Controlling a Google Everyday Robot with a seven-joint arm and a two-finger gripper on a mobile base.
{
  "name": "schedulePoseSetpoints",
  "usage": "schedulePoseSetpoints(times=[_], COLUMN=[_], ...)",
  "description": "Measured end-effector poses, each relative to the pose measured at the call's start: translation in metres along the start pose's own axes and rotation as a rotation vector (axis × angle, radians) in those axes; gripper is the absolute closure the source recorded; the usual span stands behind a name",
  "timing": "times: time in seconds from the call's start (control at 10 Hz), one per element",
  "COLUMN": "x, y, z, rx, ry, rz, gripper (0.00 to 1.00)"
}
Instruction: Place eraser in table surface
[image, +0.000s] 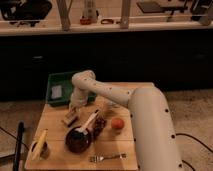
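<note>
The eraser (69, 119), a small tan block with a darker edge, is at the left middle of the light wooden table surface (55, 127). My gripper (74, 108) comes down from the arm's bend near the green tray and meets the eraser's top, shut on it. The eraser is tilted and very low over the boards. I cannot tell whether it touches them.
A green tray (52, 81) holding a pale square (57, 91) stands at the table's back left. A dark bowl (77, 141) with a white utensil (90, 121), a reddish ball (117, 123), a fork (107, 157) and a yellow thing (39, 144) lie nearby. My arm spans the right side.
</note>
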Motion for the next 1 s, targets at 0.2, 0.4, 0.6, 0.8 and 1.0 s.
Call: schedulePoseSetpoints(times=[0.2,0.4,0.6,0.8,1.0], x=[0.0003,-0.0008,0.0001,0.0011,0.0012], y=[0.0008,0.0017,0.0033,0.0034,0.0036], z=[0.0018,0.0038,0.0037,0.0025,0.0015], rx=[-0.004,-0.008,-0.004,0.005,0.009], ry=[-0.014,-0.029,-0.038,-0.042,-0.042], rz=[0.008,0.013,0.021,0.026,0.028], gripper=[0.97,0.8,0.59,0.39,0.22])
